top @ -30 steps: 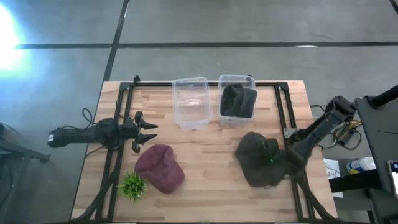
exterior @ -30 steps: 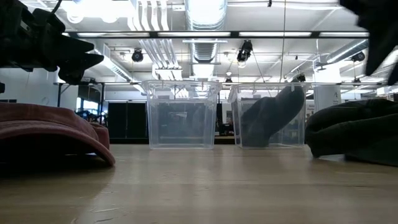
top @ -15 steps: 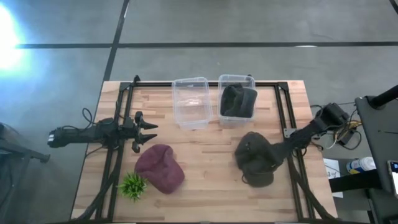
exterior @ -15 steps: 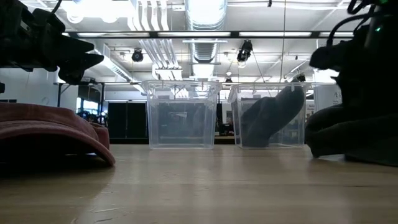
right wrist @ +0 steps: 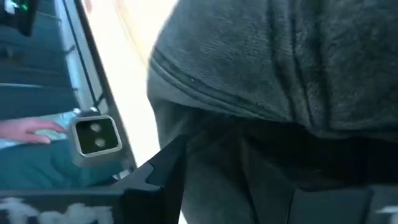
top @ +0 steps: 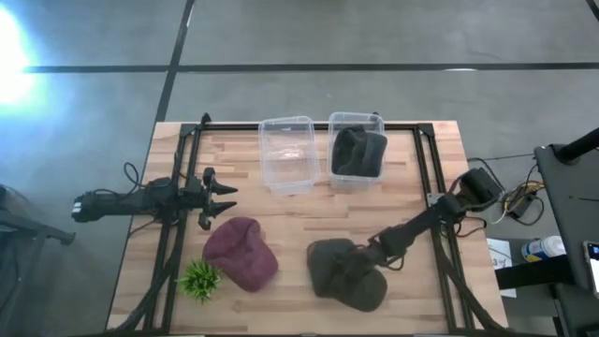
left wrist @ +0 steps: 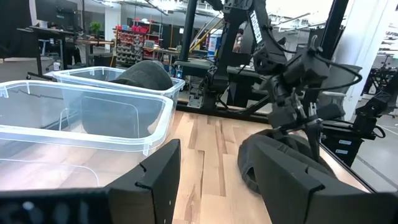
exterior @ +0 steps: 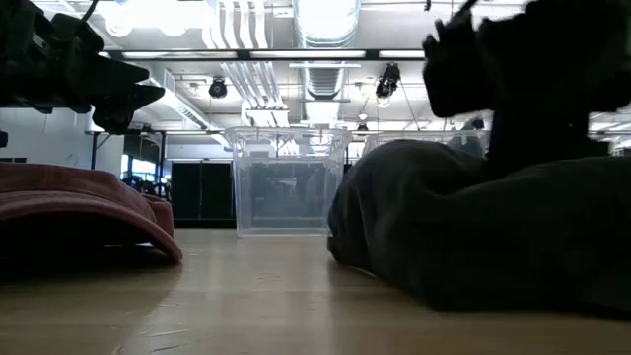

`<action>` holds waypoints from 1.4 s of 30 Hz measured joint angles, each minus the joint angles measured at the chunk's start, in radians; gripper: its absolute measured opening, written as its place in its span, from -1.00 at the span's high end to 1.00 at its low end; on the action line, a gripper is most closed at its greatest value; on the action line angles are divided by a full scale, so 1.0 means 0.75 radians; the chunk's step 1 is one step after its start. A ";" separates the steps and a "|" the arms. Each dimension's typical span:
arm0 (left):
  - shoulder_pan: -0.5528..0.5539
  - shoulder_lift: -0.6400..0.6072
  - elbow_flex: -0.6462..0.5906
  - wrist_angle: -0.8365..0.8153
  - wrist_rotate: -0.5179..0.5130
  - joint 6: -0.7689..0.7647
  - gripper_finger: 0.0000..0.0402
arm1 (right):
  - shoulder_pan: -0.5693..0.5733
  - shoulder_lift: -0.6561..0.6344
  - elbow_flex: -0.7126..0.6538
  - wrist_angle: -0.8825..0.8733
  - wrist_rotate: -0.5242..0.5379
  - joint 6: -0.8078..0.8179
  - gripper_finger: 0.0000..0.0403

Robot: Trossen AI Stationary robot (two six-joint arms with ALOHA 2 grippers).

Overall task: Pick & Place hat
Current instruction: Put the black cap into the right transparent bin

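A dark grey hat [top: 344,276] lies crumpled on the table's near middle; it also fills the right half of the low view [exterior: 463,227]. My right gripper [top: 376,255] reaches in from the table's right and is part open over the hat. A maroon hat [top: 241,253] rests flat on the near left. My left gripper [top: 221,198] hovers open, just far-left of the maroon hat, touching nothing. A second dark hat [top: 357,152] sits in the right-hand clear bin. My right gripper has not gripped the dark grey hat yet. It comes slanting down from the table's right. The hat rests on the table, crumpled and slack.
Two clear bins stand side by side at the far edge; the left one [top: 286,154] holds nothing. A small green plant [top: 199,279] sits at the near left corner. Black frame rails [top: 436,201] run along both table sides. Bare wood lies right of the hat.
My right gripper has swept from the table's right side toward the left and the near edge. It dragged the dark grey hat along the wood from the near right to the near middle. The hat bunched up on the way and now lies closer to the maroon hat.
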 joint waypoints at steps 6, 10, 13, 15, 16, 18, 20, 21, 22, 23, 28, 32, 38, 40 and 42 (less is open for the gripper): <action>0.000 0.002 0.000 0.000 0.000 0.000 0.04 | 0.001 -0.184 0.044 -0.285 0.210 0.093 0.37; 0.000 0.008 0.000 0.000 0.001 0.000 0.04 | 0.033 -0.369 0.071 -0.596 0.253 0.345 0.41; 0.000 0.018 0.000 0.000 0.001 0.000 0.04 | 0.135 -0.478 0.075 -0.786 0.301 0.634 0.38; 0.000 0.023 0.000 -0.001 0.000 0.000 0.04 | 0.226 -0.512 0.069 -0.888 0.307 0.813 0.33; 0.000 0.024 0.000 -0.001 0.000 0.000 0.04 | 0.277 -0.516 0.064 -0.931 0.306 0.901 0.30; 0.000 0.025 0.000 -0.001 0.000 0.000 0.04 | 0.378 -0.509 0.051 -0.966 0.305 1.081 0.22; 0.000 0.026 0.000 -0.001 0.000 0.000 0.04 | 0.476 -0.488 0.040 -0.963 0.308 1.251 0.13; 0.000 0.025 0.000 -0.001 0.000 0.000 0.04 | 0.522 -0.471 0.037 -0.964 0.308 1.330 0.08; 0.000 0.025 0.000 -0.001 0.000 0.000 0.04 | 0.566 -0.455 0.036 -0.961 0.310 1.396 0.03; 0.000 0.025 0.000 -0.001 0.000 0.000 0.04 | 0.603 -0.438 0.036 -0.953 0.311 1.426 -0.01; 0.000 0.026 0.000 -0.001 0.000 0.000 0.04 | 0.668 -0.348 0.035 -0.852 0.357 1.435 -0.19; 0.000 0.026 0.000 0.000 0.000 0.000 0.04 | 0.681 -0.264 0.033 -0.792 0.435 1.414 -0.26; 0.000 0.026 0.000 0.000 0.000 0.000 0.04 | 0.679 -0.139 0.026 -0.727 0.555 1.413 -0.28; 0.000 0.026 0.000 0.000 0.000 0.000 0.04 | 0.680 -0.108 0.026 -0.683 0.625 1.404 -0.28; 0.000 0.026 0.000 0.000 0.000 0.000 0.04 | 0.676 -0.083 0.026 -0.629 0.696 1.386 -0.28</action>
